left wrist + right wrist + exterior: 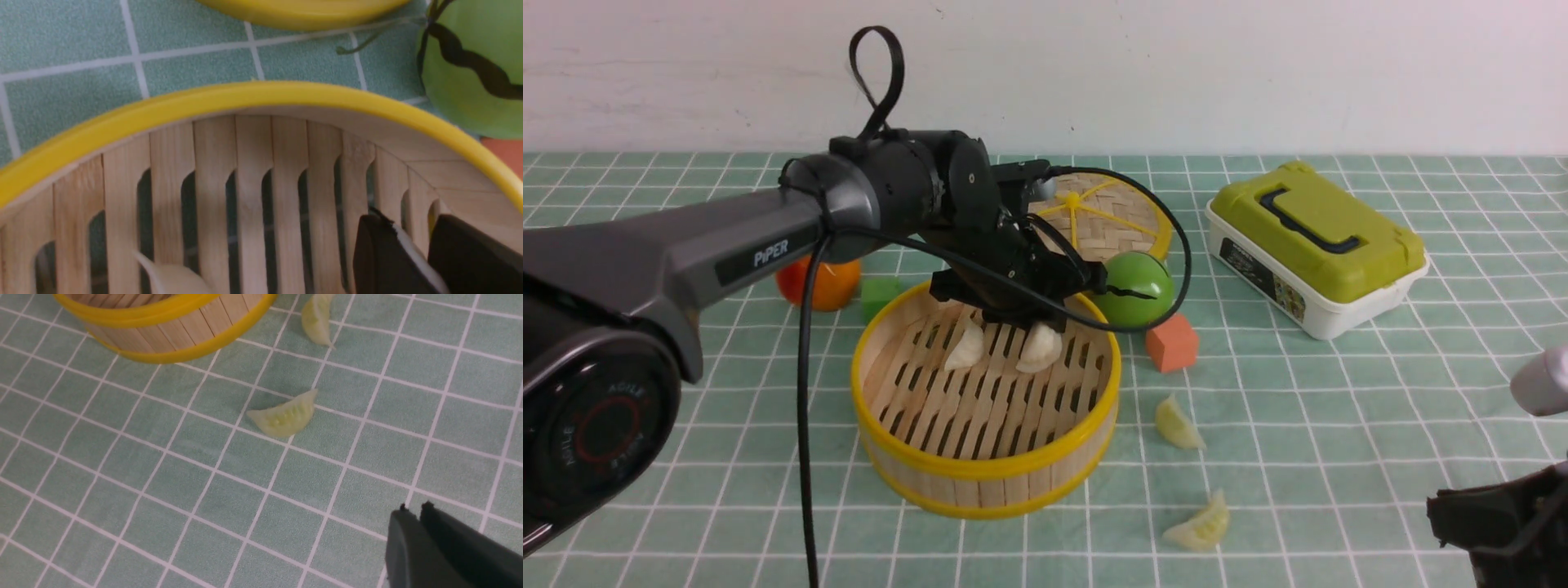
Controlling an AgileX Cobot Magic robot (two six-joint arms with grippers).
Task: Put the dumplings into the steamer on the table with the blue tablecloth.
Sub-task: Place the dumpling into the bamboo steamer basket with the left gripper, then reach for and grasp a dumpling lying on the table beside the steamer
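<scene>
- Now the left gripper (pixel 410 220) is hanging low inside the steamer (pixel 984 474), jaws pinching the thin edge of a white dumpling (pixel 1041 347) that is touching the slatted floor.
- Another white dumpling (pixel 966 347) is lying just beside it.
- The right gripper (pixel 413 508) is sitting closed and empty over the blue tablecloth (pixel 122 477).
- A nearer green dumpling (pixel 286 416) is lying ahead of it, and a farther green dumpling (pixel 318 318) is lying close to the steamer wall.

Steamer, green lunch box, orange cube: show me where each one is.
steamer (pixel 984 471), front view, near yellow rim.
green lunch box (pixel 1347 208), front view, green lid beside the handle.
orange cube (pixel 1172 345), front view, front face.
</scene>
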